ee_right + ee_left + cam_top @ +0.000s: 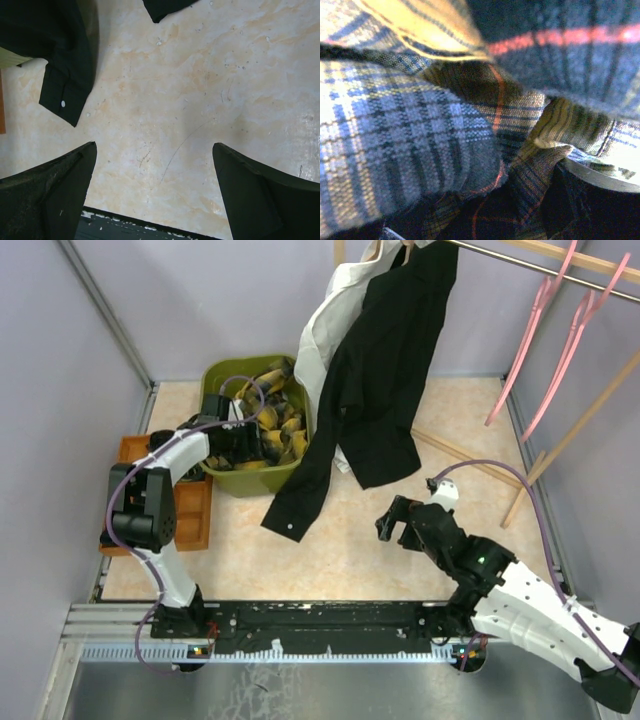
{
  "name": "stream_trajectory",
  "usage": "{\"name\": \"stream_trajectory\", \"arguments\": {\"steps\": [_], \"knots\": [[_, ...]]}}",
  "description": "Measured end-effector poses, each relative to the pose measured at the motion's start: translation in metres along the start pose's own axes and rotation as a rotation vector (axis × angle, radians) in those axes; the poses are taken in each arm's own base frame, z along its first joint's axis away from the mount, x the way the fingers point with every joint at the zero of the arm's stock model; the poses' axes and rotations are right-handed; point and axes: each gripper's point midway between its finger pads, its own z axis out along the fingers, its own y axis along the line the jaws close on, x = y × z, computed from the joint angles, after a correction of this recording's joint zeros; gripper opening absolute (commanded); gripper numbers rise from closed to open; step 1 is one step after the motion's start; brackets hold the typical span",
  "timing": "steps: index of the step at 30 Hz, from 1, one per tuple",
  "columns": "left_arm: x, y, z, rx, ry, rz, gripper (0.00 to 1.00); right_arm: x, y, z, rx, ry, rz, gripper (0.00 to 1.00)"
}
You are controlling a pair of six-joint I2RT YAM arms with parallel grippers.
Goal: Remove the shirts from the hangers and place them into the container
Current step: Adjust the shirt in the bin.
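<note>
The shirts are split between tub and rail: the yellow-and-black plaid shirt [278, 425] lies bunched inside the container [250, 483], while the black shirt [385, 390] hangs just right of the container, one sleeve trailing down to the table [330, 550] beside the container's near right corner. The white shirt [322, 335] hangs behind the black one, above the container's far right corner. The left gripper [238, 440] sits down inside the container, buried in plaid cloth; its jaws are spread. The right gripper [398, 528] hovers over bare table well to the right of the container, jaws wide and holding nothing. Two pink hangers [540, 310] hang bare, far right of the container.
</note>
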Motion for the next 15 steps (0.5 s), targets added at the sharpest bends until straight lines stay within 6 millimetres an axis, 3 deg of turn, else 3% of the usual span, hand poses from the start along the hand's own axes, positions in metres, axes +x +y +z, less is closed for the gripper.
{"name": "stream_trajectory", "arguments": {"steps": [5,10,12,15], "knots": [[-0.001,-0.008,-0.003,0.037,-0.012,0.004,0.83,-0.002,0.001,-0.002,-0.001,-0.001,0.001,0.99],[-0.009,-0.013,-0.027,0.0,-0.036,0.013,0.9,-0.001,0.0,-0.002,0.002,0.001,-0.001,0.99],[-0.024,-0.02,-0.047,-0.012,-0.081,0.028,0.92,-0.001,0.0,-0.002,0.002,0.001,-0.001,0.99],[-0.066,-0.037,-0.082,0.0,-0.207,0.059,0.96,-0.001,0.0,-0.002,0.002,0.001,-0.001,0.99]]}}
